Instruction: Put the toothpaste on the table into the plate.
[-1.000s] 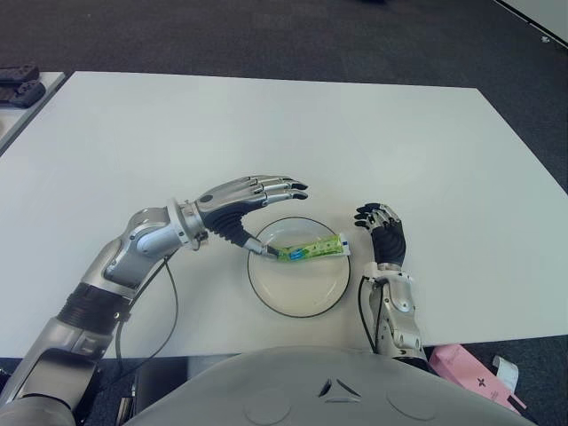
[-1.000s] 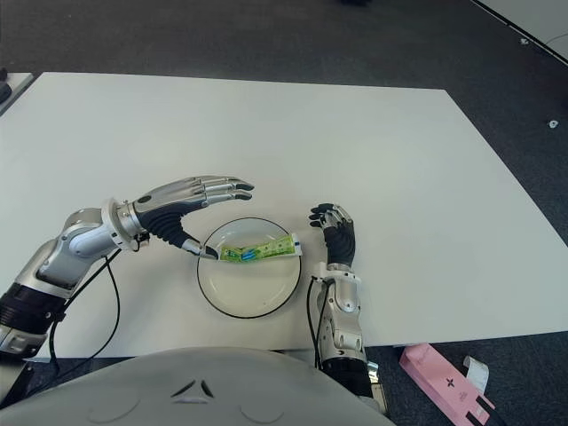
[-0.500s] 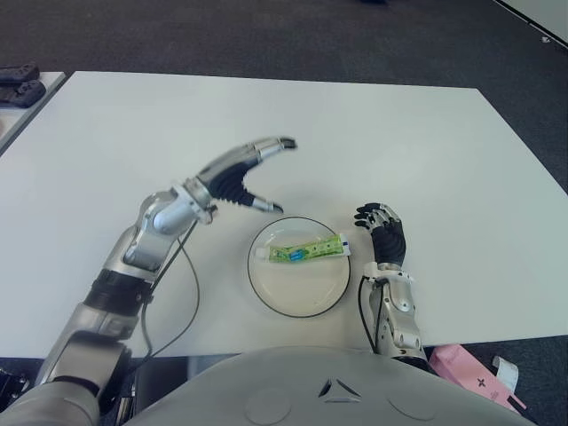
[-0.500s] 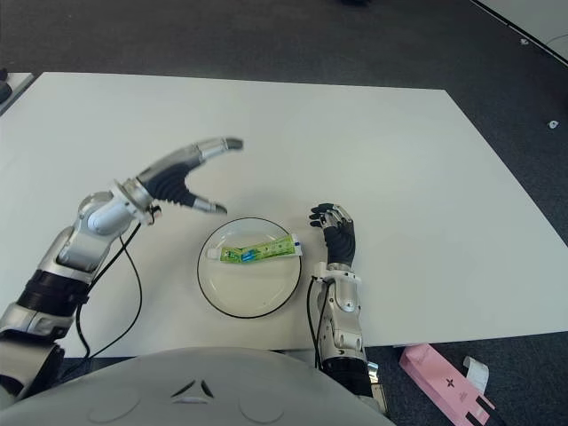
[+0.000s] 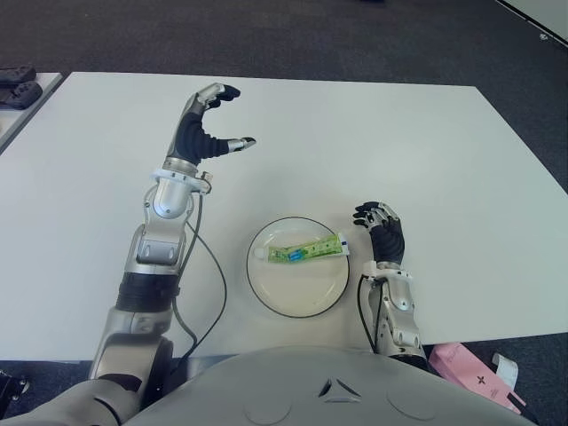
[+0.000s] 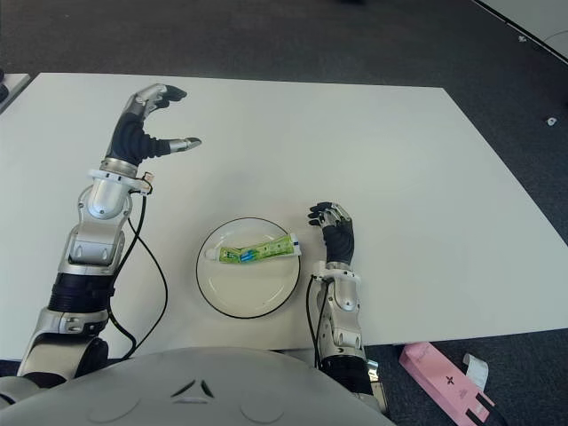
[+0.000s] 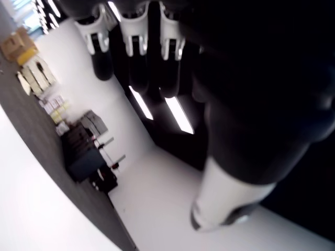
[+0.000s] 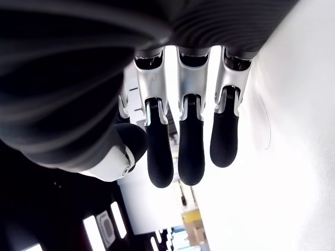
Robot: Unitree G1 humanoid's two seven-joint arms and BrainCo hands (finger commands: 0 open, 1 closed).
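A green toothpaste tube lies across the white, dark-rimmed plate near the table's front edge, white cap end toward my left. My left hand is raised well above the table, far back and left of the plate, fingers spread and holding nothing. My right hand shows just to the right of the plate, palm upright, fingers relaxed and empty.
The white table stretches wide around the plate. A pink box lies on the floor past the front right edge. Dark objects sit on another table at the far left. A cable hangs from my left arm.
My left hand has lifted away from the plate's left rim, swinging up and back to the left. The toothpaste stays lying in the plate. The right hand has not moved.
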